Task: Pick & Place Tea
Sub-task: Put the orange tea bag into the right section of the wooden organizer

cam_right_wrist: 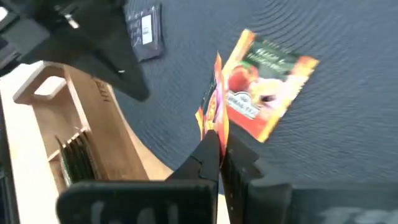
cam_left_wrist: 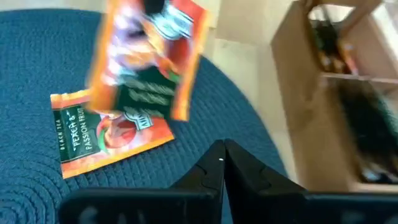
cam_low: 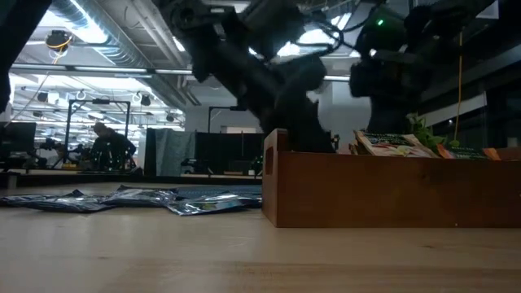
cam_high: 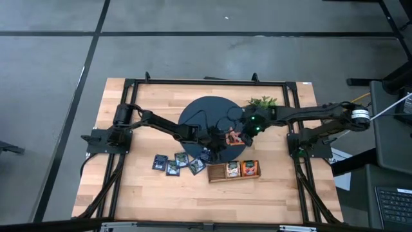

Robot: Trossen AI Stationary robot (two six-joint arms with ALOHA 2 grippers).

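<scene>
Orange-red sachet (cam_right_wrist: 212,106) stands on edge, long axis upright, pinched by the right end effector (cam_right_wrist: 220,144); left end effector (cam_left_wrist: 222,163) pressed together.

Table (cam_high: 141,193): pale wood, smooth, visible grain. Round mat (cam_left_wrist: 37,62): dark blue woven cloth, ribbed. Tray (cam_low: 391,191): brown matt wood. Tea sachets (cam_left_wrist: 106,134): glossy printed foil/paper. Gripper fingers (cam_right_wrist: 208,155): matt black plastic.

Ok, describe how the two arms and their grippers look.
Both arms are dark, slim and jointed. The right arm has a silvery collar, black cabling and green lights. The left gripper and right gripper have matte black, wedge-shaped fingers.
</scene>
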